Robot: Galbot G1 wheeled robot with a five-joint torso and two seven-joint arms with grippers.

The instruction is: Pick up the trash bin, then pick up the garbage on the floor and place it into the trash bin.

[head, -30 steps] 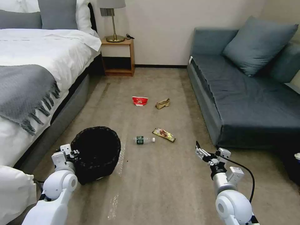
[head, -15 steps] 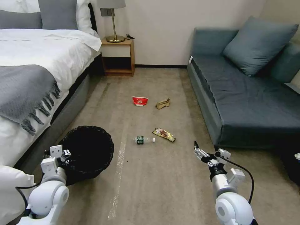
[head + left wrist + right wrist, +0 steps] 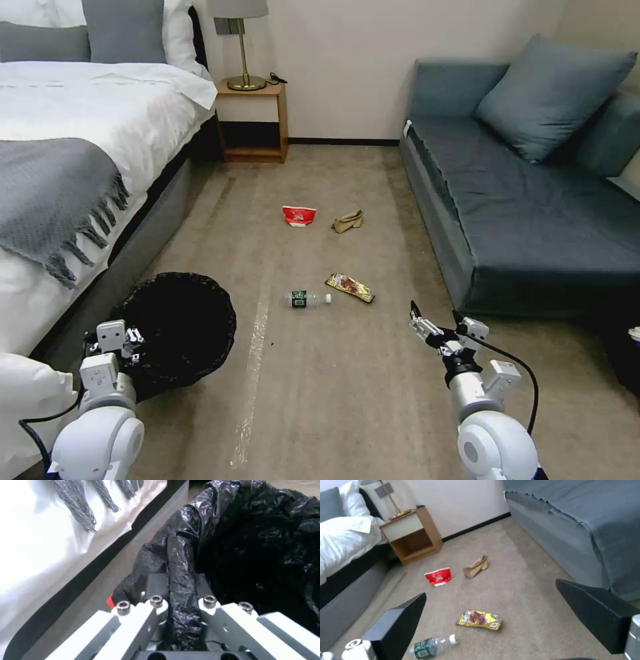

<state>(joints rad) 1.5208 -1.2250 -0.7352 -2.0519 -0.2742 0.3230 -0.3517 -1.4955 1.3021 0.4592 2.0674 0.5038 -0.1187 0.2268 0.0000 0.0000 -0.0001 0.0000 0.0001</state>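
Beige carpet (image 3: 347, 387) runs as an open lane between bed (image 3: 67, 167) at frame left and sofa (image 3: 533, 220) at right. Left gripper (image 3: 180, 605), lower left, pinches the crinkly black rim of the trash bin (image 3: 177, 327). Right gripper (image 3: 437, 327) hangs spread, lower right. Bottle (image 3: 307, 299), wrapper (image 3: 349, 287), red container (image 3: 298, 215) and tan paper (image 3: 347, 221) lie mid-frame.

Bedroom furnishings around you.
Your left: bed (image 3: 80, 113), grey throw (image 3: 53, 193); ahead: nightstand (image 3: 252, 120) bearing lamp (image 3: 241, 40); your right: sofa (image 3: 527, 200), cushion (image 3: 553, 93).
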